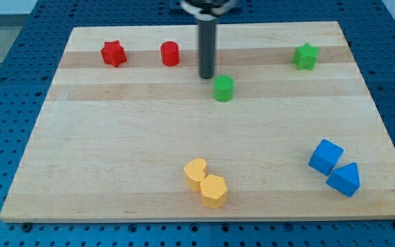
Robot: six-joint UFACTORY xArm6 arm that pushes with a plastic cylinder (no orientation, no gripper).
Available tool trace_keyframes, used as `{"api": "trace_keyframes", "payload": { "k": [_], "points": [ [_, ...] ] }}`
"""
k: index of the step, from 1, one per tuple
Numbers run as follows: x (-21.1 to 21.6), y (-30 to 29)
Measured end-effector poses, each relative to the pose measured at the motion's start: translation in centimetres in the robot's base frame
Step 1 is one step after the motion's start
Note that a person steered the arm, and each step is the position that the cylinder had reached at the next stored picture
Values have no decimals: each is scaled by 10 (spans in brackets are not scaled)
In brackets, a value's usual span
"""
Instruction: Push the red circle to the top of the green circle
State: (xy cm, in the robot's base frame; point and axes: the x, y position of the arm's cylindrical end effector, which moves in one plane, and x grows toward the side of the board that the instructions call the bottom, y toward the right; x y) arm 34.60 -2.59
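Observation:
The red circle (pixel 170 53) stands near the board's top edge, left of centre. The green circle (pixel 223 88) stands lower and to its right. My tip (pixel 206 76) rests on the board between them, just up and left of the green circle and down and right of the red circle. It touches neither block. The dark rod rises straight up from the tip to the view's top.
A red star (pixel 114 53) lies left of the red circle. A green star (pixel 306 57) lies at the top right. Two yellow blocks (pixel 206 182) touch at the bottom centre. Two blue blocks (pixel 334 167) sit at the bottom right. The wooden board (pixel 115 151) lies on a blue pegboard.

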Motion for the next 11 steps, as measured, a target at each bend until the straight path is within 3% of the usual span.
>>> {"api": "trace_keyframes", "payload": {
  "k": [2, 6, 8, 11],
  "points": [
    [-30, -90],
    [-71, -35],
    [-53, 20],
    [-41, 25]
  ]
}}
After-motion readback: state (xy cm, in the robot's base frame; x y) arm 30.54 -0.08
